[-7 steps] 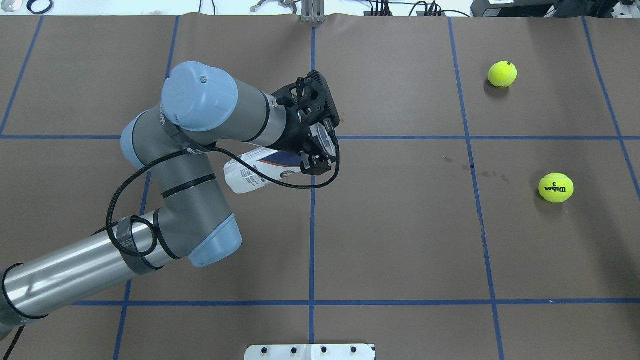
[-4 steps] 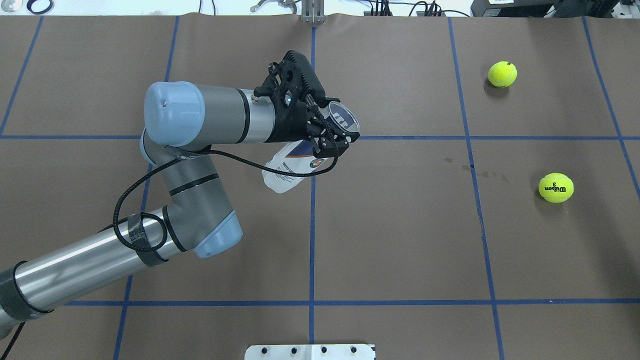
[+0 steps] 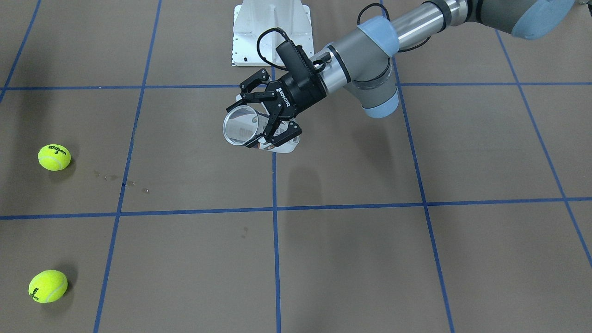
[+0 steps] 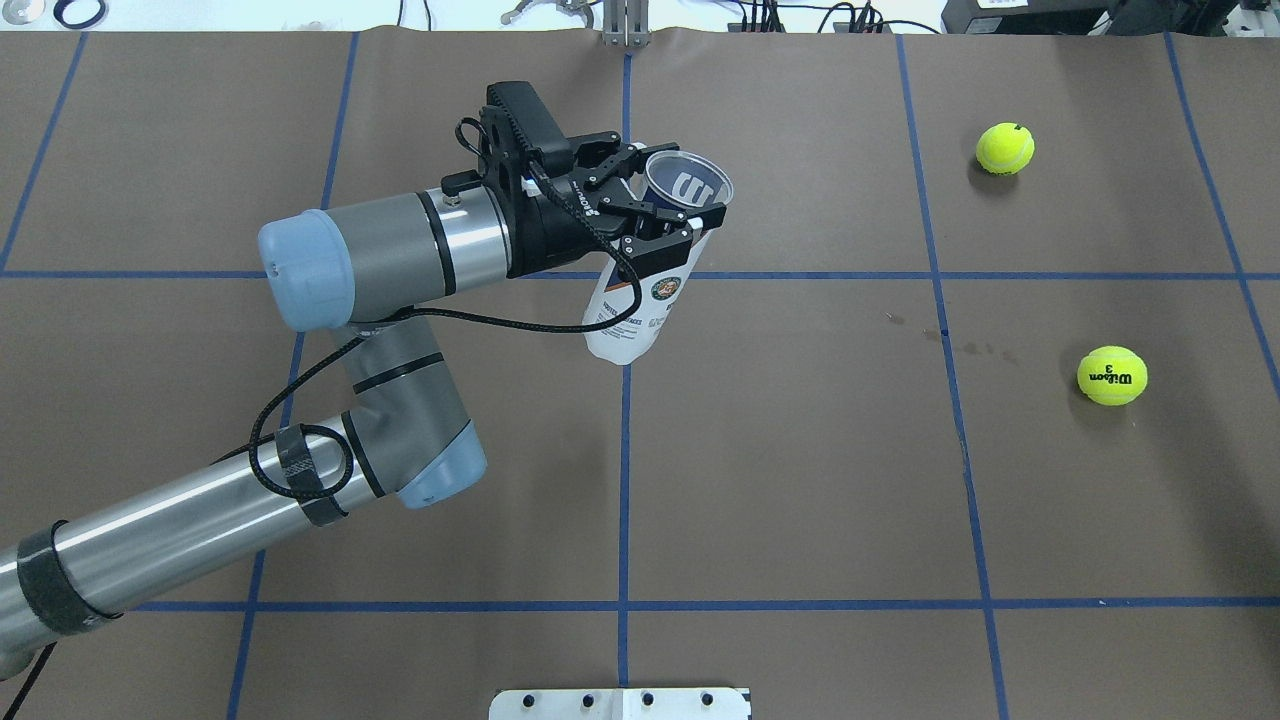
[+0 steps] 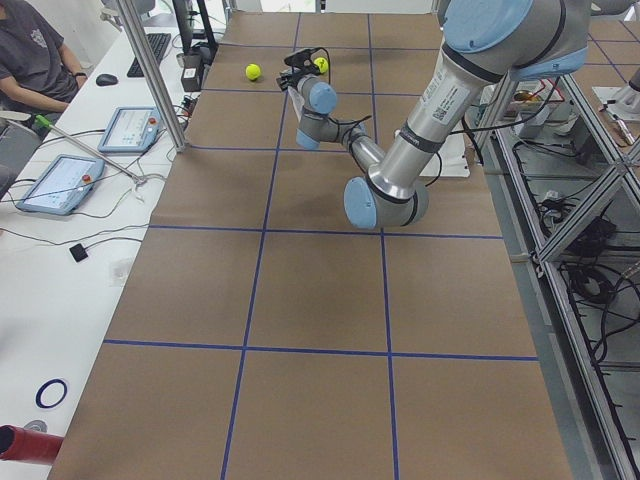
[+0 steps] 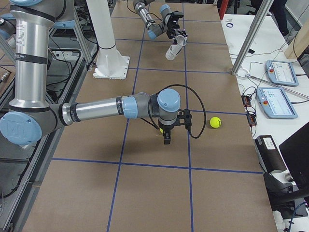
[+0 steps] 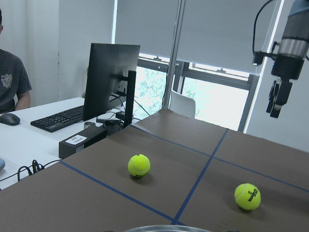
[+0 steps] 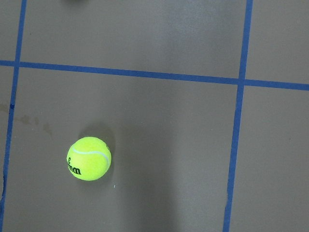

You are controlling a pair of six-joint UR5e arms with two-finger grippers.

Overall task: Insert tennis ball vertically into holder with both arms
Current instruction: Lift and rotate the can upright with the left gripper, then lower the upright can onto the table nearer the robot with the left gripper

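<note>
left pincer closed round the holder just below its open mouth; the can hangs clear of the table, tilted, mouth up and away from the robot, closed end over the centre line. right pincer hangs fingers-down above the table, wide open. nearer tennis ball and farther tennis ball lie well apart from the holder.

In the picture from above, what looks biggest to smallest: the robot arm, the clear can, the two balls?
1. left arm
2. holder
3. near ball and far ball: near one looks slightly bigger, probably only because it's closer.
</note>
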